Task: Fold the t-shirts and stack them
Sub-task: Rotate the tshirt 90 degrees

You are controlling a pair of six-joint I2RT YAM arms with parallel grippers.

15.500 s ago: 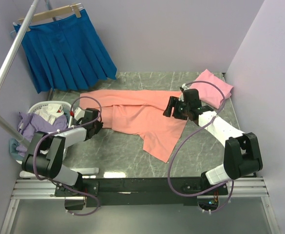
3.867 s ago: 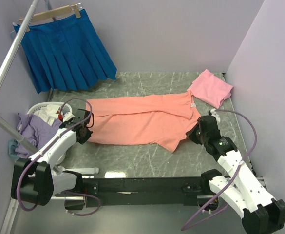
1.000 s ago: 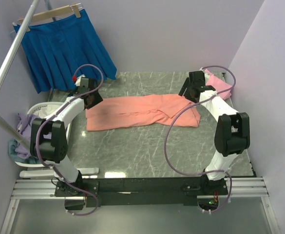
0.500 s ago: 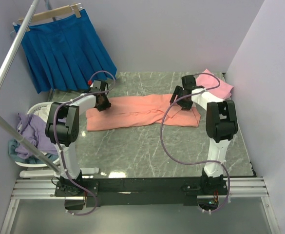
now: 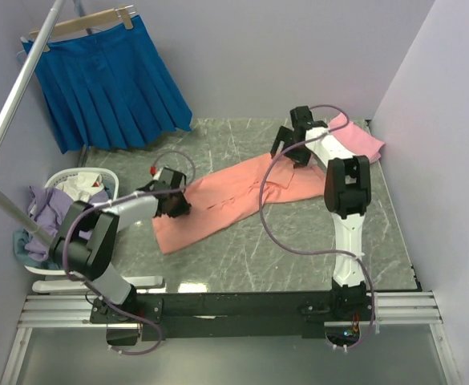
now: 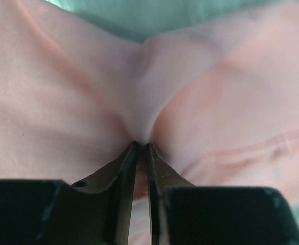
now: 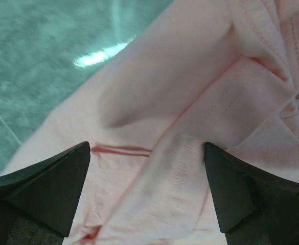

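Left hand [image 6: 141,147] first: clamped tight on a raised pinch of the salmon tee [image 5: 226,200] near its near-left end. That tee lies on the tabletop [image 5: 242,257] as a long narrow band, its long axis running diagonally from near-left to far-right. A label shows at the far end, so I take the neck to point that way. Over that end my right hand [image 7: 146,153] is spread wide, gripping nothing. Beyond, in the far right corner, the pink tee [image 5: 361,140] sits folded. I judge that one done. The salmon one looks folded lengthwise and wants cross-folds, then stacking.
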